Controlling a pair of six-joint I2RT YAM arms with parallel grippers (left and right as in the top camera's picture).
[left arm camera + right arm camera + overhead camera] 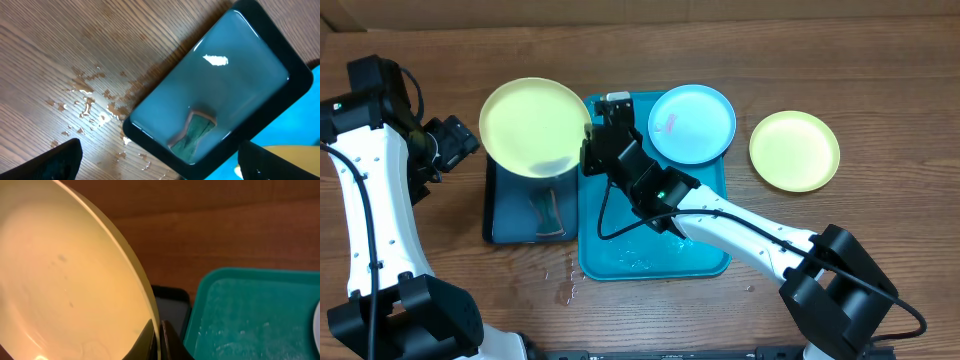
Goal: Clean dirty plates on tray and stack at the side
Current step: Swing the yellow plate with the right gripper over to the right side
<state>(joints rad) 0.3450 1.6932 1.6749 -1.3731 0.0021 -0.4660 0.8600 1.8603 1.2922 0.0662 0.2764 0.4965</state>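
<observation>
Both arms: white tubular links, black boxy joint housings. On left arm [370,215], thin black cable [362,195] along the white link. On right arm [745,232], black cable loop [604,215] and small green light [661,196] at wrist. Both left gripper [470,142] and right gripper [592,140] black.

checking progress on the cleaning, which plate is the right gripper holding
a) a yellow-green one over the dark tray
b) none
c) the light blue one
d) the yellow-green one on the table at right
a: the right gripper is shut on the rim of the yellow-green plate above the dark tray. The light blue plate sits on the turquoise tray, and the other yellow-green plate lies on the table.
</observation>
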